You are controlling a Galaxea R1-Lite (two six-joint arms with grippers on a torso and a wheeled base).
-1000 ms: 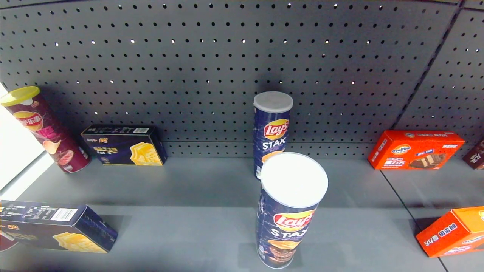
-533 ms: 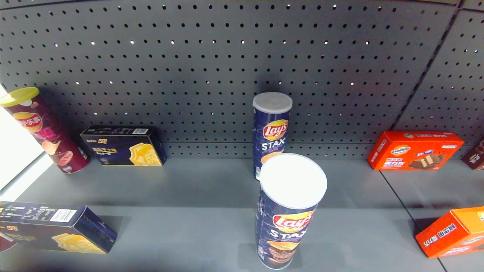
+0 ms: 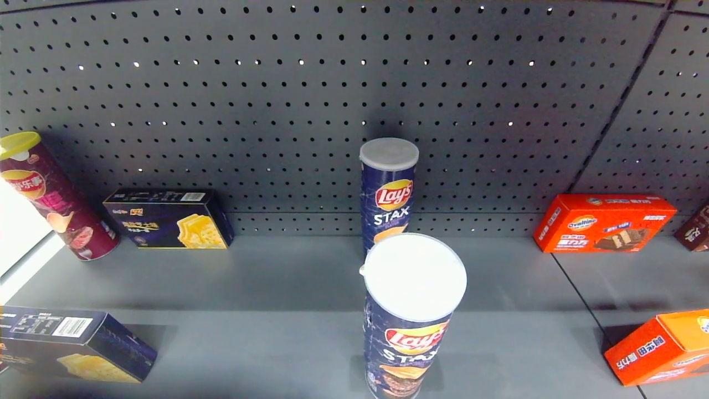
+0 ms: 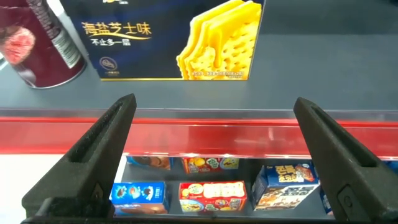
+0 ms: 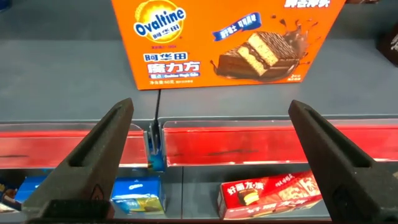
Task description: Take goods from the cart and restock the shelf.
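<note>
Navy front tube point(image 3: 412, 332) and rear tube point(image 3: 388, 188) stand unmoved on the shelf point(image 3: 266, 277) as the head view drifts. The left end effector point(image 4: 214, 162) and right end effector point(image 5: 211, 162) gape empty, so another fetch looks due.

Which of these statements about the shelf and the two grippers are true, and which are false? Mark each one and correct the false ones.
1. The front blue can stands upright before the back blue can. True.
2. The maroon can has a white lid. False: its lid is yellow-green.
3. The left gripper is shut on a box. False: it is open and holds nothing.
4. The right gripper is open and faces an orange box that lies on the shelf. True.
</note>
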